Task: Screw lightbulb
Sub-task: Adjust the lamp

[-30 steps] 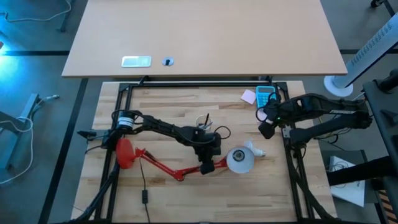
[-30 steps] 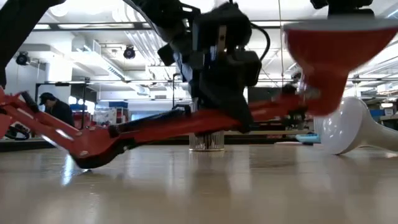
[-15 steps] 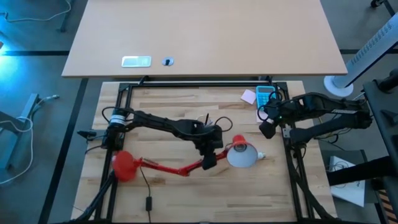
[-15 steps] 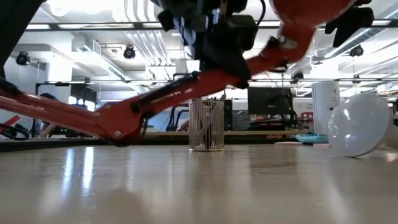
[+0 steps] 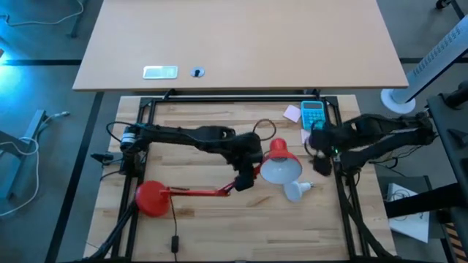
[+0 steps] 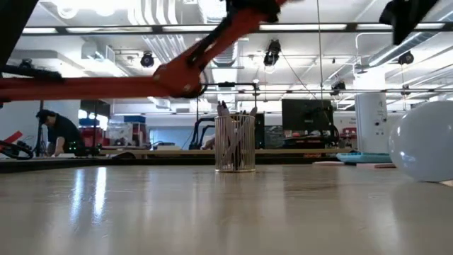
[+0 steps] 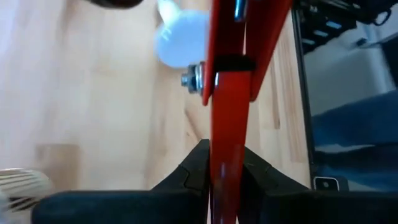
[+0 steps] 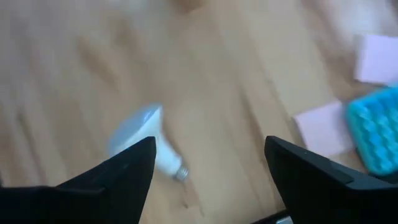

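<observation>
The red desk lamp has its round base (image 5: 150,199) on the table, its jointed arm (image 6: 177,71) raised, and its cone shade (image 5: 281,164) at mid-table with the white inside showing. The white lightbulb (image 5: 295,191) lies on its side on the wood just near of the shade; it also shows in the low view (image 6: 425,142). My left gripper (image 5: 245,177) is shut on the lamp's arm. My right gripper (image 5: 319,166) is open and empty, to the right of the shade and a little far-right of the bulb (image 8: 140,144). My left gripper pinches the lamp's red arm bar (image 7: 227,155) between its two fingers, just short of a bolted joint (image 7: 198,78). The fingers lie across the bar near the elbow (image 5: 235,186). The arm and shade are held up off the table, while the base stays on the wood.
A clear pen cup (image 6: 235,142) stands at mid-table behind the lamp. A blue calculator (image 5: 312,112) and pink sticky notes (image 5: 292,113) lie at the far right. The lamp's black cord (image 5: 172,237) trails to the near edge. Bare wood lies near the front.
My left gripper has risen and gone toward the table's far right with the lamp's arm, lifting the arm and shade up off the table; the base has slid toward the near edge. The bulb now lies nearer the front edge. My right gripper has moved toward the near edge, closer to the bulb.
</observation>
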Available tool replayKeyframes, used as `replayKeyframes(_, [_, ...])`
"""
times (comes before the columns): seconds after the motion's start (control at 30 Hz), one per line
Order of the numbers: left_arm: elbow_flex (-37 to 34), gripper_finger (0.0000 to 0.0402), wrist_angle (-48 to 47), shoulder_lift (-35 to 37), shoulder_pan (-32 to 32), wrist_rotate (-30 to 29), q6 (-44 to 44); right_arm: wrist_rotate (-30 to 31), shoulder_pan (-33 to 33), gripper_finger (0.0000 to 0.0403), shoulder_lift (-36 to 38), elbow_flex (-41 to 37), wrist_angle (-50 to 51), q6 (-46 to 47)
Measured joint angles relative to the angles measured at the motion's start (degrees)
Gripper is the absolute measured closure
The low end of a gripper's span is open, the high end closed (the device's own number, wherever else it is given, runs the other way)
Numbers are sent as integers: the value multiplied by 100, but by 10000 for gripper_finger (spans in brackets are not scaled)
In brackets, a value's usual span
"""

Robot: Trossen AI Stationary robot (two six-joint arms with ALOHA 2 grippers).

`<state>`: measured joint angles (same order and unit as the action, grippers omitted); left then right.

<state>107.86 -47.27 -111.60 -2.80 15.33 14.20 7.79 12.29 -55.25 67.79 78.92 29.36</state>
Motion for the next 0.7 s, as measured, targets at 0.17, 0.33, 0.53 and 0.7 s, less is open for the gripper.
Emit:
replayKeyframes(0.17, [753, 367, -515, 207, 5, -502, -292, -96, 1079, 102, -240, -221, -38, -295])
replayKeyframes(0.33, [1515, 366, -523, 318, 20, -778, -527, -60, 1620, 85, -666, -462, -269, -31])
replayKeyframes(0.53, [2242, 365, -191, 318, 16, -1037, -716, 15, 1674, 87, -878, -516, -477, 121])
replayKeyframes(0.7, [2451, 365, 633, 316, 5, -1088, -768, 139, 1672, 93, -843, -516, -499, 225])
